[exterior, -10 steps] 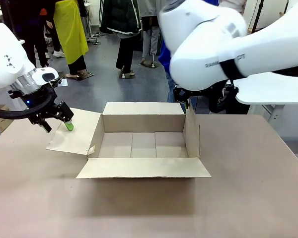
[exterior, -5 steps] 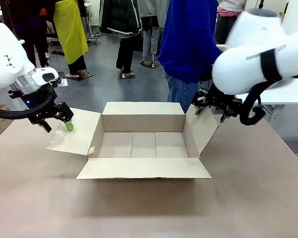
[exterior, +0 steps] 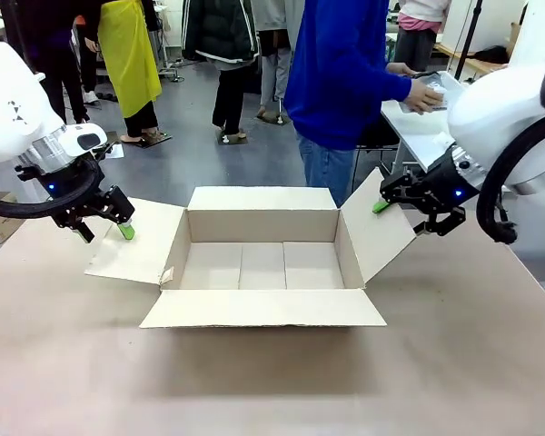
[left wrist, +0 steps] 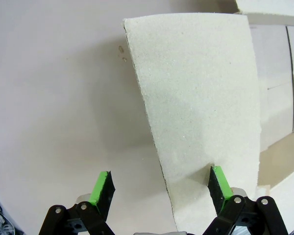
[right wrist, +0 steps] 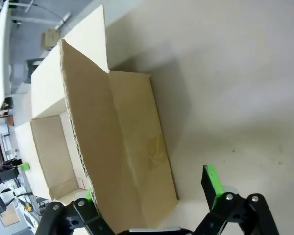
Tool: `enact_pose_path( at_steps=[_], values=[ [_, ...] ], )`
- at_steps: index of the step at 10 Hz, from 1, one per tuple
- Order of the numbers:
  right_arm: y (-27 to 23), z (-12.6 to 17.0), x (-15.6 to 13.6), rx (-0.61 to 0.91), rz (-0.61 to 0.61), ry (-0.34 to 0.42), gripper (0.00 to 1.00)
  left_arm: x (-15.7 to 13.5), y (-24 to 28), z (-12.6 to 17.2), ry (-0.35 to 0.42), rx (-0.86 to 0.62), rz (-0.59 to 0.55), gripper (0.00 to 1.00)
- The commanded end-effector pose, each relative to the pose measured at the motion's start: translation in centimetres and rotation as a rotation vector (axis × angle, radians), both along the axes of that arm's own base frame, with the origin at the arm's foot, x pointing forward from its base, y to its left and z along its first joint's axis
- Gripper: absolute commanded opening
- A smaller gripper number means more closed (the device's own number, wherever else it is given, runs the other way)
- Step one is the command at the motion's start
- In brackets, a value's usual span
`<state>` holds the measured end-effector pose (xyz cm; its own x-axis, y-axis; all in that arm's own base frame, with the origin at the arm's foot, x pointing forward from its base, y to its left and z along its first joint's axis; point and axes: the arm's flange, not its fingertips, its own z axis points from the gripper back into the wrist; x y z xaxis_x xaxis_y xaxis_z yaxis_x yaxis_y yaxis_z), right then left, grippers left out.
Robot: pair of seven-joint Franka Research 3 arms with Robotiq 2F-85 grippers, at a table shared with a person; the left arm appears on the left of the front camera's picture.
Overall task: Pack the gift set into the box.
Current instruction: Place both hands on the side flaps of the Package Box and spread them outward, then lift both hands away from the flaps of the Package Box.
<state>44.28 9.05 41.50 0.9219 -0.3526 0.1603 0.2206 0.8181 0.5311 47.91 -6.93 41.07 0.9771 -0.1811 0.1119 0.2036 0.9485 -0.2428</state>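
The box (exterior: 262,265) stands open-topped toward the desk's (exterior: 254,381) far edge, its inside bare, so the way in from above is free. The near flap (exterior: 263,308) lies flat toward the near edge. The left flap (exterior: 136,241) spreads low toward the left edge, with the left jaws wide apart astride its outer edge. The right flap (exterior: 379,232) leans outward and up between the spread right jaws, narrowing entry from the right. A person (exterior: 341,73) stands just behind the far edge. The desk's near half is open.
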Motion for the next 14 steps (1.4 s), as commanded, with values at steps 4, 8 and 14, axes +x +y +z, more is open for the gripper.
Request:
enact_pose_path(
  at_steps=[4, 8, 14],
  values=[
    [1.01, 1.16, 0.63, -0.082, -0.044, 0.025, 1.0, -0.22, 0.01, 0.16, -0.005, 0.019, 0.009, 1.0],
    [1.01, 1.16, 0.63, -0.082, -0.044, 0.025, 1.0, -0.22, 0.01, 0.16, -0.005, 0.019, 0.009, 1.0],
    [1.01, 1.16, 0.63, -0.082, -0.044, 0.025, 1.0, -0.22, 0.01, 0.16, -0.005, 0.019, 0.009, 1.0]
  ],
)
